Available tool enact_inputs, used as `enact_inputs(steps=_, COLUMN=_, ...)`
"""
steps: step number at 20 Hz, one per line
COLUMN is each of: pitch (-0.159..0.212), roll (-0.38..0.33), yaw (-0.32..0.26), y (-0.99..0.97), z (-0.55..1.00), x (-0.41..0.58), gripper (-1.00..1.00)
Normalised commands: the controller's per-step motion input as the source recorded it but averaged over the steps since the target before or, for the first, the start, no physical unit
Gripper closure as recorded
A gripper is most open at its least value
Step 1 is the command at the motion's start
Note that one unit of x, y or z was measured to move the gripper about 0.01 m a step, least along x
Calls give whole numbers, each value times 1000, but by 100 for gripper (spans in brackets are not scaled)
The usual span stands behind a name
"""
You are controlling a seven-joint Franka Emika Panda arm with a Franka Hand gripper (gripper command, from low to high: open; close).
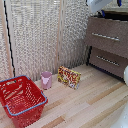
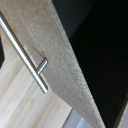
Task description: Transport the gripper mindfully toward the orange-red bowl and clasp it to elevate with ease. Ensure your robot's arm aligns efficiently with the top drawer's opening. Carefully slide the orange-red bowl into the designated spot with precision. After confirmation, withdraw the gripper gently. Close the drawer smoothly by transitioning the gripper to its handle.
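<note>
The robot's arm (image 1: 98, 4) reaches in at the top right of the exterior view, above the dresser. The gripper (image 1: 119, 2) is mostly cut off by the picture's edge, with only a bit of blue showing, so its jaws cannot be read. The top drawer (image 1: 100, 29) has a slim silver handle (image 1: 106, 36). The wrist view looks down close on the drawer front (image 2: 62, 70) and the handle (image 2: 24, 54), with the drawer's dark inside (image 2: 102, 40) behind the front. The orange-red bowl is out of view in both frames. No fingers show in the wrist view.
A lower drawer (image 1: 108, 61) sits under the top one. On the wooden floor (image 1: 85, 102) stand a large red mesh basket (image 1: 20, 99), a small pink cup (image 1: 46, 79) and a yellow-red box (image 1: 69, 77). A slatted screen (image 1: 40, 35) stands behind them.
</note>
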Motion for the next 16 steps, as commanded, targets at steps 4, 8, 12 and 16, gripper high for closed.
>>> enact_inputs(steps=4, pitch=137, roll=-343, yaw=43, y=468, z=-384, x=0, gripper=-100)
enact_inputs(steps=8, pitch=133, roll=-314, yaw=60, y=467, z=-468, x=0, gripper=-100)
enact_inputs(steps=12, pitch=105, roll=-293, yaw=101, y=356, z=-536, x=0, gripper=-100)
enact_inputs(steps=16, pitch=81, roll=-305, yaw=216, y=-11, z=-411, x=0, gripper=-100)
